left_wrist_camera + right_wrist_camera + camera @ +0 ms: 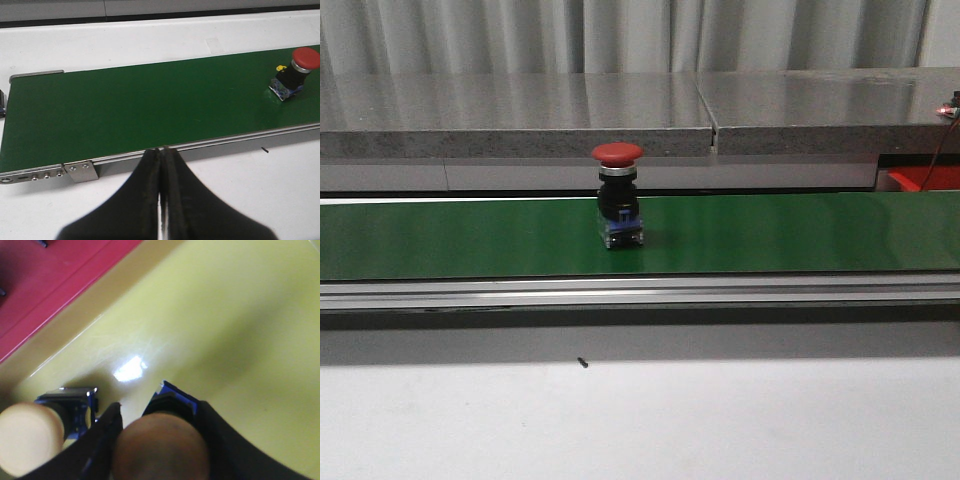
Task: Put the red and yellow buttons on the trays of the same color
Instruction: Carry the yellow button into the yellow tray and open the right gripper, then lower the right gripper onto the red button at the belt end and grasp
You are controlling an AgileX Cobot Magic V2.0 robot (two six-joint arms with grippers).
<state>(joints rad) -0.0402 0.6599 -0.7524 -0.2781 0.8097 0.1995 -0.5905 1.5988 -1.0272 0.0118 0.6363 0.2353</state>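
Note:
A red button (618,195) stands upright on the green conveyor belt (800,235), also showing far off in the left wrist view as the red button (295,72). My left gripper (162,150) is shut and empty, over the white table just in front of the belt's metal rail. My right gripper (159,412) is shut on a yellow button (162,450), whose cap looks dark orange in shadow, low over the yellow tray (225,315). Another yellow button (30,437) stands on that tray beside my fingers. Neither gripper shows in the front view.
The red tray (50,280) lies beside the yellow one, and a bit of it shows at the far right as the red tray (925,178). A grey stone ledge (520,115) runs behind the belt. A small black speck (582,362) lies on the white table.

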